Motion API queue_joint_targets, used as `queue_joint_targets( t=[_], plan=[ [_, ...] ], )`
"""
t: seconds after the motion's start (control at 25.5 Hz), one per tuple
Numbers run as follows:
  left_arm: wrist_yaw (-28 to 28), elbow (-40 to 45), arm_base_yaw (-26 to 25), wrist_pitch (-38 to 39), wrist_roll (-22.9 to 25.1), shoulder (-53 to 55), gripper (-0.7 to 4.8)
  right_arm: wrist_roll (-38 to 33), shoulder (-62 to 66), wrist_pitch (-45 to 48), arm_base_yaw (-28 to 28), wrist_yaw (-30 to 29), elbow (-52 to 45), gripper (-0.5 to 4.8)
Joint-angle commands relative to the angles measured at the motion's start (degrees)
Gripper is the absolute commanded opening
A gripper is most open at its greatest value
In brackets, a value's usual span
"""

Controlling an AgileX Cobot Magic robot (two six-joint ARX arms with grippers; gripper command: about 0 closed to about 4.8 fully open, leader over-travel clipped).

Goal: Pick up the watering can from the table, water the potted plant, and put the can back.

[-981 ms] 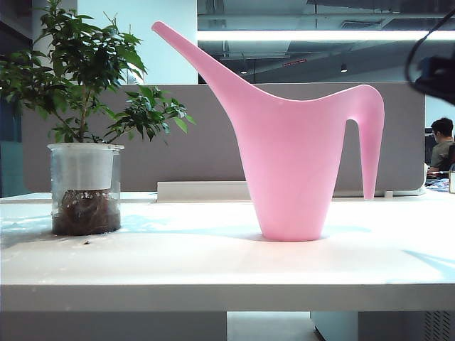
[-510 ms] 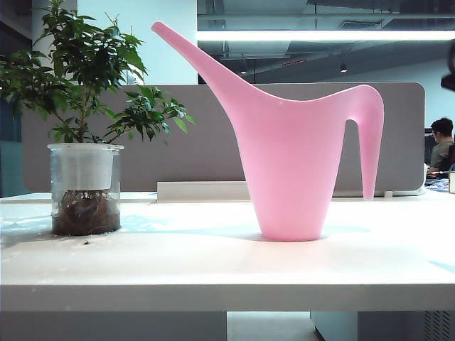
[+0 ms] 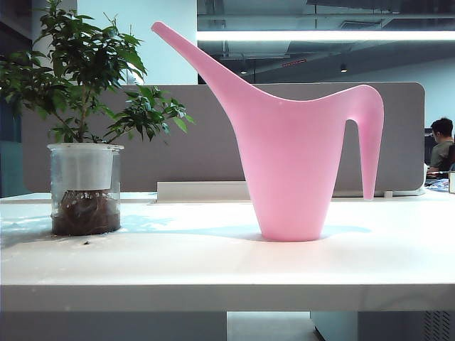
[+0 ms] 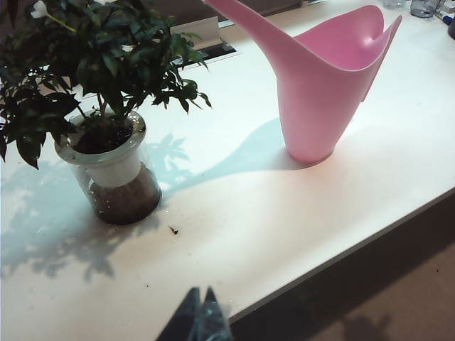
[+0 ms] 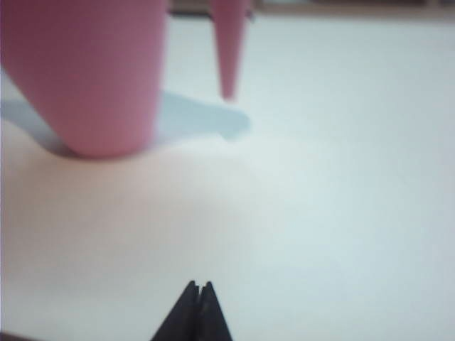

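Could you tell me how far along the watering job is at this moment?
Done or not started: the frames can't tell. The watering can stands upright on the table, apart from the potted plant. Nothing in hand: right gripper and left gripper are shut, empty, clear of it.

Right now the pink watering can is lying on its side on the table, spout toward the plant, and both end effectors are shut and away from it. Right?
Not quite: the watering can stands upright on the table, as the exterior view shows. Its spout does point toward the plant, and the left end effector and right end effector are shut, away from it.
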State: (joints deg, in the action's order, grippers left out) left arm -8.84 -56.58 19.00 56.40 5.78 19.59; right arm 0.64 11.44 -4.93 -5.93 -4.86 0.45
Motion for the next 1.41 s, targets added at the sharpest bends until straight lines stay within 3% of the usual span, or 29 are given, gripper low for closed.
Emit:
queue_joint_targets(
  t=[0.04,0.39,1.18,1.26,1.33,1.41],
  plan=[
    [-0.2,-0.2,0.0,-0.7,0.2,0.0,-0.05,-0.2,-2.3,-5.5,2.1,3.1,-0.3,-0.05],
    [-0.2,-0.2,0.0,-0.7,0.2,0.0,-0.05,-0.1,-11.6,-5.6,3.5,3.9,-0.3,-0.06],
    [0.1,0.0,0.0,-0.8,0.3,-0.1,-0.05,-0.9,-11.3,-5.6,4.1,4.9,-0.3,-0.05],
    [3.1,1.1,0.0,-3.3,1.7,-0.2,-0.05,-0.9,-11.3,-5.6,4.1,4.9,-0.3,-0.05],
    [5.2,8.6,0.0,-14.3,6.5,-1.9,-0.05,-0.9,-11.3,-5.6,4.1,4.9,-0.3,-0.05],
    [5.2,13.8,-0.1,-20.9,7.5,-3.1,-0.05,-0.9,-11.3,-5.6,4.1,4.9,-0.3,-0.05]
  ],
)
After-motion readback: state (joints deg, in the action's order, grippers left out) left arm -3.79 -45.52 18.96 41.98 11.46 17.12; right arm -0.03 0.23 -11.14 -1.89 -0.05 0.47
